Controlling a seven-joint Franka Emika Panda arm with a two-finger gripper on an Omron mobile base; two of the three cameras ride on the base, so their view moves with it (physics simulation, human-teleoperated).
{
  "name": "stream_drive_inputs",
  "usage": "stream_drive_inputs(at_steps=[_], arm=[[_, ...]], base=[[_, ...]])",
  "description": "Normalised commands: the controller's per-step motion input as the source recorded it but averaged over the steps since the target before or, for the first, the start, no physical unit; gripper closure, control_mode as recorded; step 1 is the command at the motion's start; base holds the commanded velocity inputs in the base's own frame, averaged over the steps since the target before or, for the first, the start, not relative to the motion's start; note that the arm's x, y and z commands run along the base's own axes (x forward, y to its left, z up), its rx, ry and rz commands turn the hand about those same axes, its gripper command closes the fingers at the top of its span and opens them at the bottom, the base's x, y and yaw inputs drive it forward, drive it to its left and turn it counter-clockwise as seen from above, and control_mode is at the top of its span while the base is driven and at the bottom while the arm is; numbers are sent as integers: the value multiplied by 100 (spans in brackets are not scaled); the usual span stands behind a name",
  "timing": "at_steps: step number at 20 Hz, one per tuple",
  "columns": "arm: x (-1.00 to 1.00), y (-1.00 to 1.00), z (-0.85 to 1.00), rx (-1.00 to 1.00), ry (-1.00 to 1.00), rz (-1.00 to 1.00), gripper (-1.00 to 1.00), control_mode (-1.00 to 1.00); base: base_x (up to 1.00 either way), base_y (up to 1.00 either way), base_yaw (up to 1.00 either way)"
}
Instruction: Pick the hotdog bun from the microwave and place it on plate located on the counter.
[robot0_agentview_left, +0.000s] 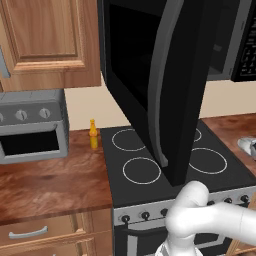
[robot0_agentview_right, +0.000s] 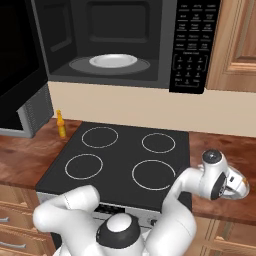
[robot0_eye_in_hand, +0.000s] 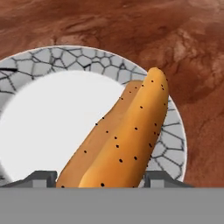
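The microwave (robot0_agentview_right: 125, 45) hangs above the black glass stovetop (robot0_agentview_right: 120, 157) with its tall door (robot0_agentview_left: 165, 85) swung wide open; inside, a white dish sits on the grey turntable, and the dark keypad (robot0_agentview_right: 192, 45) fills the right of its front. The reddish-brown counter (robot0_agentview_right: 222, 150) runs on both sides of the stovetop, and on the left stretch a small grey oven (robot0_agentview_left: 32, 125) with round knobs stands near a slim yellow-orange bottle (robot0_agentview_left: 93, 134). The white arm reaches low to the right of the stovetop, over the plate (robot0_eye_in_hand: 175, 131), whose crackle-patterned grey rim rings a plain white middle and which rests on the wood to the right of the burners. The hotdog bun (robot0_eye_in_hand: 127, 140), golden-tan with dark specks, lies over the right part of the plate, its long axis running from between the fingertips at the bottom of the hand view up and to the right, the rounded far end reaching the plate's rim. The gripper (robot0_eye_in_hand: 100, 177) has one dark fingertip on each side of the bun's near end, closed against it.
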Motion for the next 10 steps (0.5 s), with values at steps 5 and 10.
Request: stream_drive_inputs(at_steps=[5,10], arm=[[11,11,0,0,-7,0,100,-100],[2,9,0,0,-3,0,100,-100]], base=[[0,0,0],[0,0,0]])
